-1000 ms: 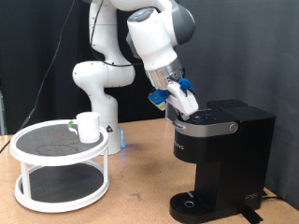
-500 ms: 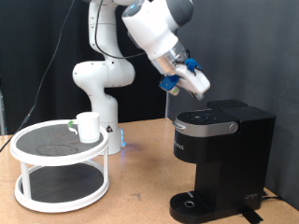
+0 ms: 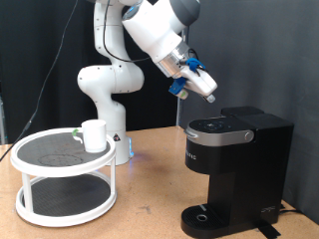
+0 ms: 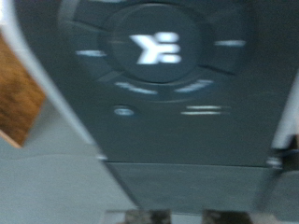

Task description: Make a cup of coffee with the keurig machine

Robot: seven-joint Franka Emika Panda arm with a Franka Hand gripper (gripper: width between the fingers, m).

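The black keurig machine (image 3: 235, 169) stands at the exterior view's right with its lid down. The wrist view, blurred, looks onto its lid top and the lit logo button (image 4: 155, 47). My gripper (image 3: 205, 88) hangs in the air above and slightly to the exterior view's left of the lid, tilted down towards it and touching nothing. Its grey fingers look closed together with nothing between them. The white cup (image 3: 95, 134) stands on the top shelf of a round rack at the exterior view's left, far from the gripper.
The white two-tier round rack (image 3: 65, 184) has dark shelves. The cup's handle is green at the top. The machine's drip tray (image 3: 204, 215) holds nothing. The robot's white base (image 3: 105, 95) stands behind the rack on the wooden table.
The gripper has lifted up off the machine's lid and drawn away to the exterior view's top. The machine and the cup have not moved.
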